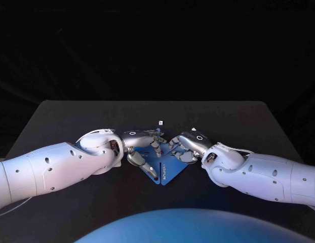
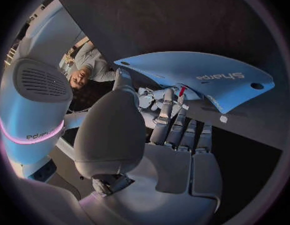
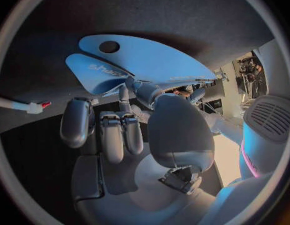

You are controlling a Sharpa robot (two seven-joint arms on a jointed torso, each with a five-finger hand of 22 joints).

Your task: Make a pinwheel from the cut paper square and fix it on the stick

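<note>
The blue cut paper square (image 1: pixel 166 169) lies at the table's middle, with flaps (image 2: pixel 201 77) (image 3: pixel 145 60) raised off the table; they bear a printed word and a round hole. My left hand (image 1: pixel 137 144) reaches in from the left and holds its thumb and fingers apart at the paper (image 2: pixel 170 102), where a small red tip (image 2: pixel 182 90) stands up. My right hand (image 1: pixel 188 146) meets it from the right and holds the paper between thumb and a finger (image 3: pixel 125 92), its other fingers curled in. A white stick with a red end (image 3: pixel 23 106) lies just beyond the hands.
A small white piece (image 1: pixel 160 122) (image 2: pixel 224 119) lies on the black table (image 1: pixel 70 121) just behind the hands. Bare tabletop stretches to the far edge and to both sides.
</note>
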